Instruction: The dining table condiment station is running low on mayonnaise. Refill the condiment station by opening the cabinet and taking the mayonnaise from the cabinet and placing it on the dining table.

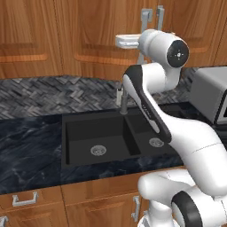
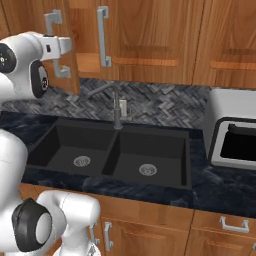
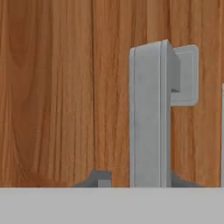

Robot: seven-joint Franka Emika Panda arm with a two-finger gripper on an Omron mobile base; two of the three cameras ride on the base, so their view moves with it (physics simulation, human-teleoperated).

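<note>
Medium-brown wooden wall cabinet point(image 2: 150, 35) above the sink: door rigid, hinged, best pulled by its stiff vertical silver bar handle point(image 3: 151, 118). Gripper point(image 3: 131, 183) jaws straddle this bar; whether they clamp cannot be told.

Left base view sat behind the arm on its left, facing forward and down at mid range. Right base view mirrored it from the right. Both shared the sink point(image 1: 106, 139), faucet point(image 2: 117, 111), black table point(image 1: 31, 146) and cabinet point(image 2: 150, 35). Hand view looked along the pincer, very close to the cabinet door, its handle point(image 3: 151, 118) straight ahead.
</note>
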